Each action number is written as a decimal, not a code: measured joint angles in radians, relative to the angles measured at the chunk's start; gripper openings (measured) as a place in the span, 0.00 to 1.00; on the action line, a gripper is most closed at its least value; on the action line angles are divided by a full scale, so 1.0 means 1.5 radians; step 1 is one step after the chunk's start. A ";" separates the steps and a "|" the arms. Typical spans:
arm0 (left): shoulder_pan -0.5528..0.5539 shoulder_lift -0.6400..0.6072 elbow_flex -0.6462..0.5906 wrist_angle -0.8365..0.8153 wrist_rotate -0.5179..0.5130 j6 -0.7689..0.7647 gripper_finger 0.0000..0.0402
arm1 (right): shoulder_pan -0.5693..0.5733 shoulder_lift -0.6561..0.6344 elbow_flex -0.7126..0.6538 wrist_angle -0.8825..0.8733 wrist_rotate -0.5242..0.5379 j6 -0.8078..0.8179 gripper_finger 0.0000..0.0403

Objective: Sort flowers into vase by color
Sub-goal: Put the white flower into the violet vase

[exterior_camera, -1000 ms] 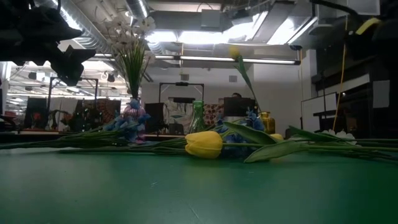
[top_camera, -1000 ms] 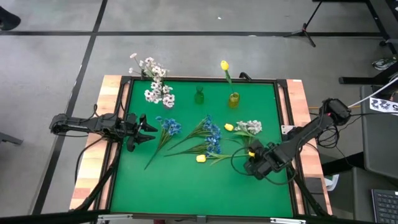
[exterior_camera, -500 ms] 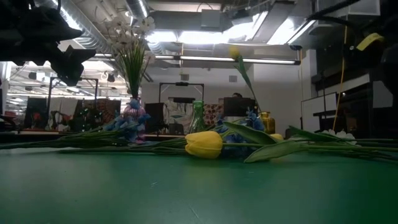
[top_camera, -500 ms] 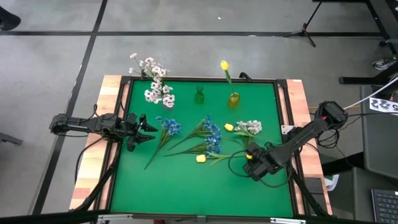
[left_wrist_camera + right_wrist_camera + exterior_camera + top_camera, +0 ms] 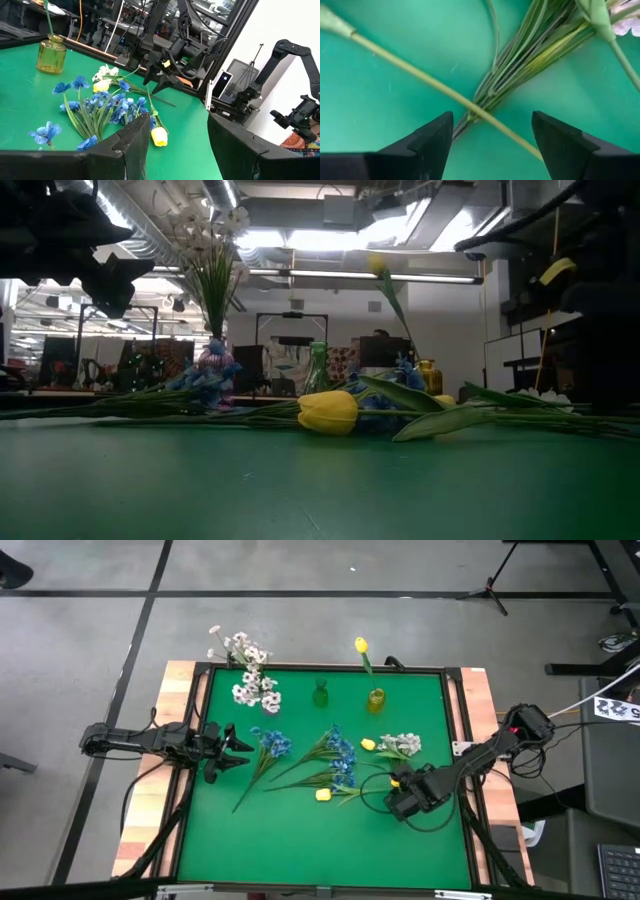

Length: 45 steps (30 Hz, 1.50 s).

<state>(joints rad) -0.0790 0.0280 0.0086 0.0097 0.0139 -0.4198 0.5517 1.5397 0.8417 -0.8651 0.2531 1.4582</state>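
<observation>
Right gripper (image 5: 397,802) sits low over the mat's right side, fingers spread apart and empty, directly above a crossing of stems (image 5: 480,112): in the right wrist view a single pale stem (image 5: 420,77) runs diagonally across a green leafy bundle (image 5: 530,47), and the crossing falls in the gap between the two dark fingers (image 5: 432,137). That single stem's long axis lies skewed to the line between the fingertips, not square to it, so a close here probably catches stem and bundle together unless the wrist turns or shifts along the stem. From above, the loose flowers lie mid-mat: a yellow tulip (image 5: 323,795) just left of the right gripper with its stem running toward it, blue blooms (image 5: 340,755) further left, a white spray (image 5: 402,744) just beyond the gripper. Yellow vase (image 5: 375,700) stands at the far edge holding one yellow flower; green vase (image 5: 320,695) is beside it. Left gripper (image 5: 243,748) hovers at the mat's left edge, fingers parted, near a blue sprig (image 5: 272,743). Right arm is clearly nearer the tulip stem.
</observation>
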 joint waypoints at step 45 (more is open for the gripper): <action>0.001 0.000 0.000 -0.002 -0.012 0.025 0.48 | -0.002 -0.014 0.007 -0.187 0.127 0.043 0.64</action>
<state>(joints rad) -0.0780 0.0280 0.0086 0.0067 -0.0048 -0.3821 0.5486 1.5186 0.8524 -1.1461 0.4434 1.5228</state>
